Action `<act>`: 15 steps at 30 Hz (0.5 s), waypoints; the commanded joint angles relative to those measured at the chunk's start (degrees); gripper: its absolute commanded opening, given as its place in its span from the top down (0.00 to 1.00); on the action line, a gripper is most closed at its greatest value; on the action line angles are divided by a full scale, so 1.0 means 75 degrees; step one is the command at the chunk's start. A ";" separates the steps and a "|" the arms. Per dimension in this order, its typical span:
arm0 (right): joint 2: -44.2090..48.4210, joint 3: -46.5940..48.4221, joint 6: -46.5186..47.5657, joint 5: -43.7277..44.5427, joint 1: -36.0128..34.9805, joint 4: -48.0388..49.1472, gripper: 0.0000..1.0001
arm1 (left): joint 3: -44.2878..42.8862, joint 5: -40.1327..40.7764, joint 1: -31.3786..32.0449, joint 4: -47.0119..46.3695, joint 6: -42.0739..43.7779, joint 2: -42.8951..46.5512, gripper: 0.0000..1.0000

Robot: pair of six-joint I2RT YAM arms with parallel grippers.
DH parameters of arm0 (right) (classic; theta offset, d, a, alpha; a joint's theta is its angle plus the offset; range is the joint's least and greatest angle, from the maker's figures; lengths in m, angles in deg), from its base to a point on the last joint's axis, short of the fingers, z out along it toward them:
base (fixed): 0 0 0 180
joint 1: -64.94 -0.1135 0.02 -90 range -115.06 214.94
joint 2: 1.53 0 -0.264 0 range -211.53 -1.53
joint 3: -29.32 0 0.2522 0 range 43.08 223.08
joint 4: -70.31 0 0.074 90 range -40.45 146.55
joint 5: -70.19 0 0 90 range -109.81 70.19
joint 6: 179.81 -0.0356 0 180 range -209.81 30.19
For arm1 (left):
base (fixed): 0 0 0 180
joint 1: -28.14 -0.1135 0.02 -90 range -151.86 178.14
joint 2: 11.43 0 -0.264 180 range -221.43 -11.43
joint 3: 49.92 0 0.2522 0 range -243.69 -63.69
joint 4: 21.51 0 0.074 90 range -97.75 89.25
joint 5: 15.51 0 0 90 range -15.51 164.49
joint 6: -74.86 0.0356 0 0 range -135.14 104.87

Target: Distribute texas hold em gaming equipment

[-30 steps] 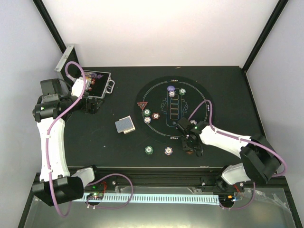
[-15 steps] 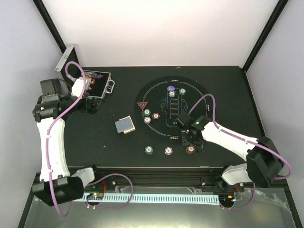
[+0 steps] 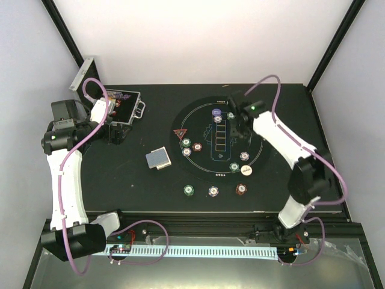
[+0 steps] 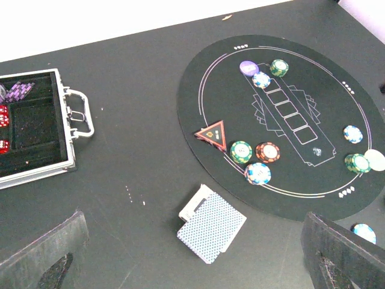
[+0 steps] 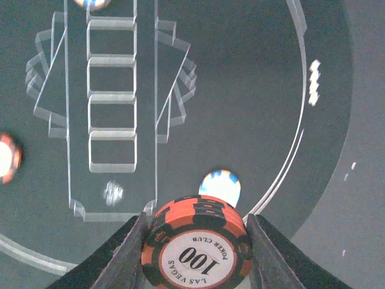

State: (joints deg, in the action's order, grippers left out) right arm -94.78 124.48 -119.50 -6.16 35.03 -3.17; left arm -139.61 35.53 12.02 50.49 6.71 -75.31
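Change noted: the right arm has swung from the near edge of the round mat (image 3: 201,117) to its far side. A single red chip (image 3: 240,189) lies well to the left of the right fingers (image 5: 123,259). These are partly closed on what looks like a short stack of red chips (image 5: 195,244), with a blue-white chip (image 5: 220,185) just beyond their tips. We judge one seat served and the next pending. The left fingers (image 4: 48,259) gape wide and empty, with the card deck (image 4: 212,224) on the tabletop between and ahead of them.
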 commanded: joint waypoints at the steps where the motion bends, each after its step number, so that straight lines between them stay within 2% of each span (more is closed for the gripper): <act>1: -0.1445 0.1727 0.0620 0.0490 0.0711 -0.0020 0.82 | -0.0275 -0.0015 -0.0042 -0.0018 0.0017 -0.0057 0.01; 7: -0.3782 0.4309 0.0713 0.0196 0.1498 -0.0366 0.82 | -0.0245 -0.0061 -0.0045 -0.0115 0.0011 -0.0152 0.01; 15: -0.6072 0.6718 0.0729 -0.0260 0.2052 -0.0756 0.82 | -0.0207 -0.0192 -0.0044 -0.0282 0.0015 -0.0318 0.01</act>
State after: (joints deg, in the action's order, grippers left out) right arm -135.79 168.74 -114.74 -6.34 49.26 -5.80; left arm -139.63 35.49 12.02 49.92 6.71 -76.95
